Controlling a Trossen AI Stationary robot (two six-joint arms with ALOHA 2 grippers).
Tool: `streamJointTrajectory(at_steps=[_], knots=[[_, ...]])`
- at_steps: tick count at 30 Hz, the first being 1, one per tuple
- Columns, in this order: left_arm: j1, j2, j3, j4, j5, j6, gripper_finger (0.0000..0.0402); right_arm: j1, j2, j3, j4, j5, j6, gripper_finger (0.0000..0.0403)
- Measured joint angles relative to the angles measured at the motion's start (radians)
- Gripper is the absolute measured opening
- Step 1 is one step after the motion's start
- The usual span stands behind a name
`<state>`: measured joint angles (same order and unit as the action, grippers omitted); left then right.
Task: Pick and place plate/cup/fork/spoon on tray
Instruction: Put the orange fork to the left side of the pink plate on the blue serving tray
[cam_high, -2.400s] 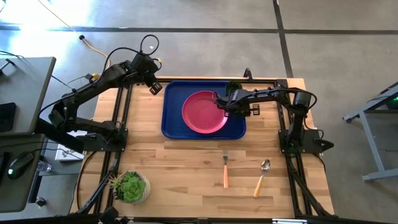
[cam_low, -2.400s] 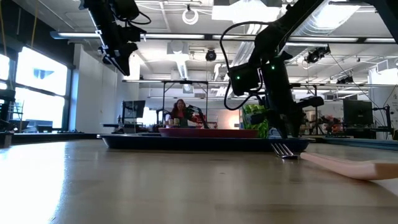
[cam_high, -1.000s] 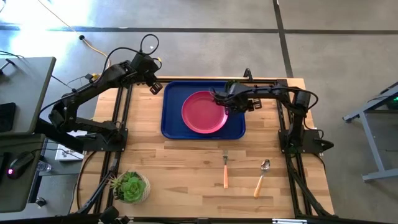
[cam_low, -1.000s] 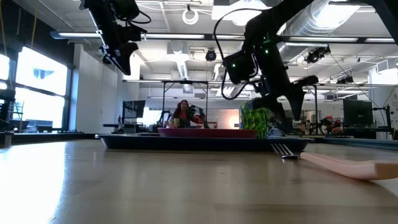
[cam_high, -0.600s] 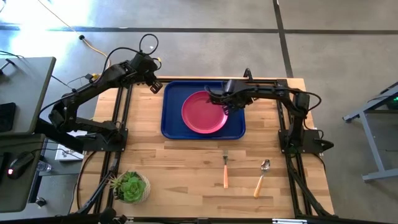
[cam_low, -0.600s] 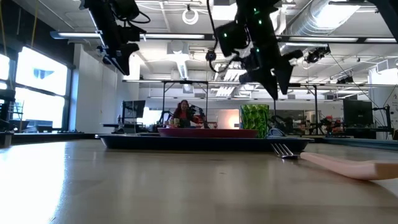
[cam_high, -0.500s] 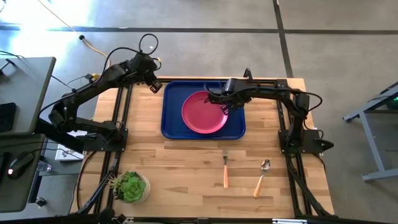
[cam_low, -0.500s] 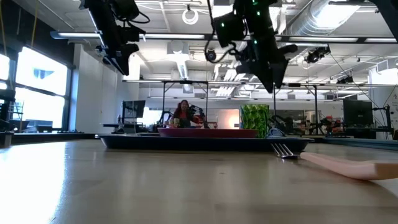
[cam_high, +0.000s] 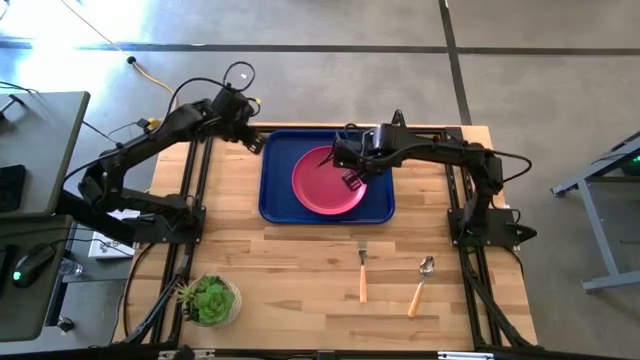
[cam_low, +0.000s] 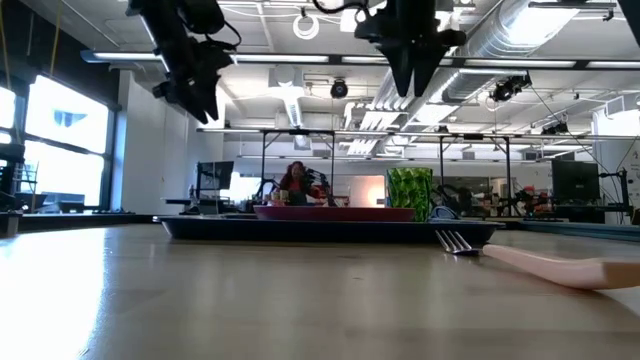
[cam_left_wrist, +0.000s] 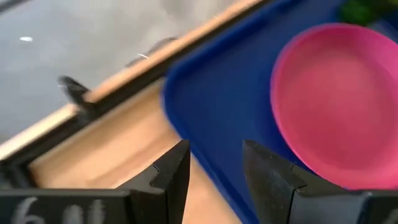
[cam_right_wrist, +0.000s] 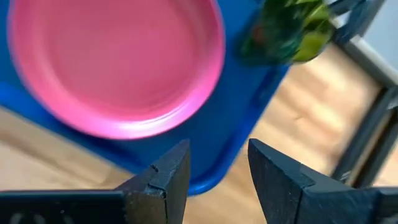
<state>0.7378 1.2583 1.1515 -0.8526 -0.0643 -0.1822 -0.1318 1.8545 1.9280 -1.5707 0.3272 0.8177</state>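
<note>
The pink plate lies in the blue tray at the table's far middle. The green cup stands upright on the tray's far right corner, also seen in the right wrist view; in the high view my right arm covers it. My right gripper hangs open high above the plate's right part, empty. My left gripper hovers open over the tray's far left corner, empty. The fork and the spoon lie flat on the table nearer the front.
A potted succulent stands at the table's near left corner. Bare wood stretches between the tray and the cutlery. Black frame rails run along the table's left and right sides.
My right gripper has risen well clear of the cup and swung toward the table's left, over the plate, rolling its wrist; the cup stays upright on the tray. My left gripper has rolled in place above the tray's far left corner.
</note>
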Motion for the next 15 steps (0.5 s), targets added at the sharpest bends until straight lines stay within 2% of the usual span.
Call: streamJointTrajectory(at_steps=[7, 15], knots=[[-0.063, 0.0, 0.0, -0.058, 0.031, 0.045, 0.0135, 0.121, 0.003, -0.011, 0.002, -0.088, 0.26, 0.0154], [-0.101, 0.0, 0.0, -0.069, 0.031, 0.113, 0.0135, 0.273, 0.003, -0.012, 0.026, -0.097, 0.536, 0.0158]])
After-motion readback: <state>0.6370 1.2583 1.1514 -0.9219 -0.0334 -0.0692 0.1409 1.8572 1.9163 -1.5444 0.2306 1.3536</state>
